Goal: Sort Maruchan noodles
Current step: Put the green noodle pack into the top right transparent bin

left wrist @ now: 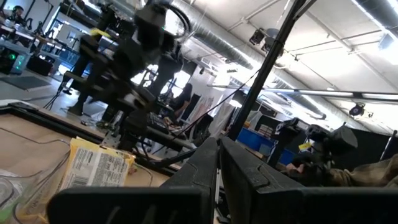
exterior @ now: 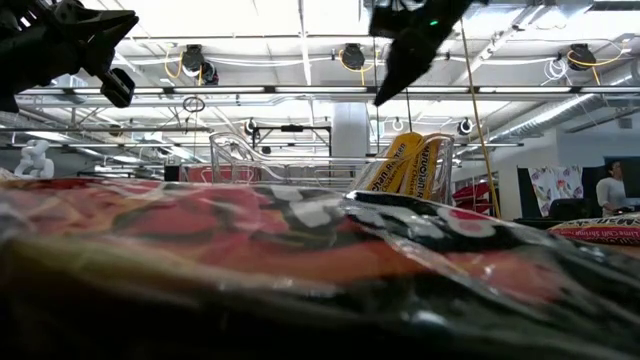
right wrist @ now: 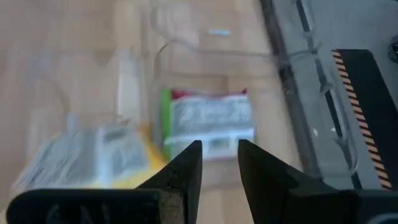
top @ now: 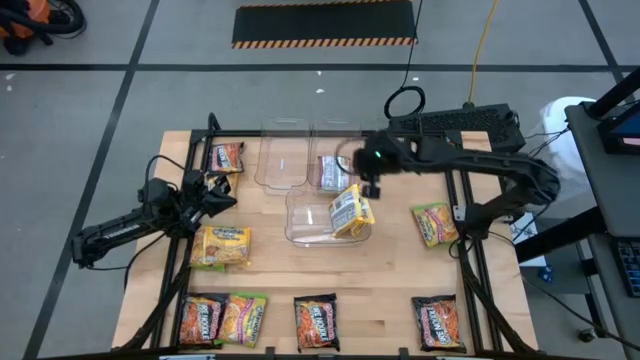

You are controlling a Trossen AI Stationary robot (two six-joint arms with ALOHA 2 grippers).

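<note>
So far I count two packets binned: yellow packet (top: 352, 211), green one (top: 333, 172); eight wait. Right gripper (top: 371, 187) apart, empty; left gripper (top: 222, 192) together.

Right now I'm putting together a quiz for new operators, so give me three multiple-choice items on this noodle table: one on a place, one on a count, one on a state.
1. Where is the right gripper?
A. Above the clear bins
B. At the near table edge
C. Off the table

2. How many packets lie along the near edge row?
A. Two
B. Four
C. Six

3. How does the yellow packet sit in the near clear bin?
A. Flat on the bin floor
B. Tilted on edge against the wall
C. Under a lid

Answers: 1 A, the high view shows it over the bins, empty and open. 2 B, four show there. 3 B, it leans at the bin's right end.
</note>
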